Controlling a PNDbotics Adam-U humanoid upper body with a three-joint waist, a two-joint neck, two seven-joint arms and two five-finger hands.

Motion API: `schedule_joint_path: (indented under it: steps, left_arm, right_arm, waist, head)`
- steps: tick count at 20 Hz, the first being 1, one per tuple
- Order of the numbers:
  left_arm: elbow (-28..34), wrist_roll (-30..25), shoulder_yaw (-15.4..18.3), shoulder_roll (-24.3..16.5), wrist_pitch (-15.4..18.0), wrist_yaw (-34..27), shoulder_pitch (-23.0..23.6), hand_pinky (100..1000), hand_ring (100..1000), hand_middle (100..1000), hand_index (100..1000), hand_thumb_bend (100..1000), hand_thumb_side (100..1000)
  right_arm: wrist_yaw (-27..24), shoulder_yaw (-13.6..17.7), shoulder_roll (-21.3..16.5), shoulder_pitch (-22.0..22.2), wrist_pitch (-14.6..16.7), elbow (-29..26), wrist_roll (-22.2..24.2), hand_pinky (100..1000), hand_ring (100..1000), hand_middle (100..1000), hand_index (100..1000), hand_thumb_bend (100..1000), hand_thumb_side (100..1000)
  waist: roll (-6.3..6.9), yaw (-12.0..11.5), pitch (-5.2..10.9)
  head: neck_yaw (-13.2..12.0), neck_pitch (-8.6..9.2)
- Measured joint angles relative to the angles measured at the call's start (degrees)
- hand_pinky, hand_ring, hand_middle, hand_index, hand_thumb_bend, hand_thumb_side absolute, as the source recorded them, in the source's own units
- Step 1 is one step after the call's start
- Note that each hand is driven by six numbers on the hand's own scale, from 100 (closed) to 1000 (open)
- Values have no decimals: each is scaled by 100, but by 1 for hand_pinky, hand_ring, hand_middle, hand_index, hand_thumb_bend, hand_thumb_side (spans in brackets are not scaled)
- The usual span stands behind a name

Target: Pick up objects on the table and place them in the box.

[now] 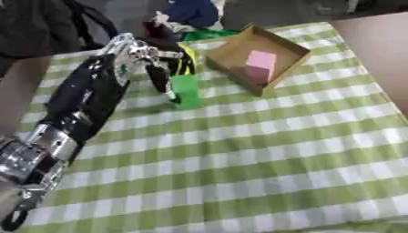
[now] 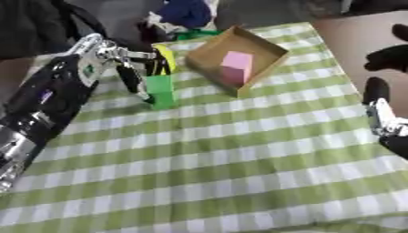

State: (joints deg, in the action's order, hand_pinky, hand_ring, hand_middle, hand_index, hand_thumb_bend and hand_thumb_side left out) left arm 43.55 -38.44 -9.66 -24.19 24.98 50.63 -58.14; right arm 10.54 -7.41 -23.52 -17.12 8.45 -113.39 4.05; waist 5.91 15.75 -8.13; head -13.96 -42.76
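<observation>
One pink block [image 1: 260, 63] already lies in the box [image 1: 226, 50], while the left hand [image 1: 155, 61], fingers curled round the green block [image 1: 186, 90] on the bench [image 1: 263, 154] beside the box, has it yet to deliver.

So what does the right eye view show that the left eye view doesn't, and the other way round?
Only the right eye view shows the right hand, at the right edge beside the table; its finger state is unclear. The left eye view shows more of the left arm's silver joint near the lower left corner. Both show the left hand with its fingers round the green block on the checked cloth, something yellow behind it, and the cardboard box holding a pink block.
</observation>
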Motion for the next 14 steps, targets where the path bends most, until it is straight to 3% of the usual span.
schedule_joint_path:
  steps: [7,14]
  left_arm:
    - [44,225,7,1,225,47,18,669,493,488,754,454,163]
    - [342,394,220,1,284,205,-148,686,496,489,754,433,178]
  right_arm:
    - [1,0,0,0,-3,0,3,840,719,689,947,100,406]
    - [1,-3,1,0,-13,0,15,840,719,689,947,100,407]
  waist:
    - [-2,5,-3]
    - [-1,19,-3]
  head:
    - [2,3]
    - [2,3]
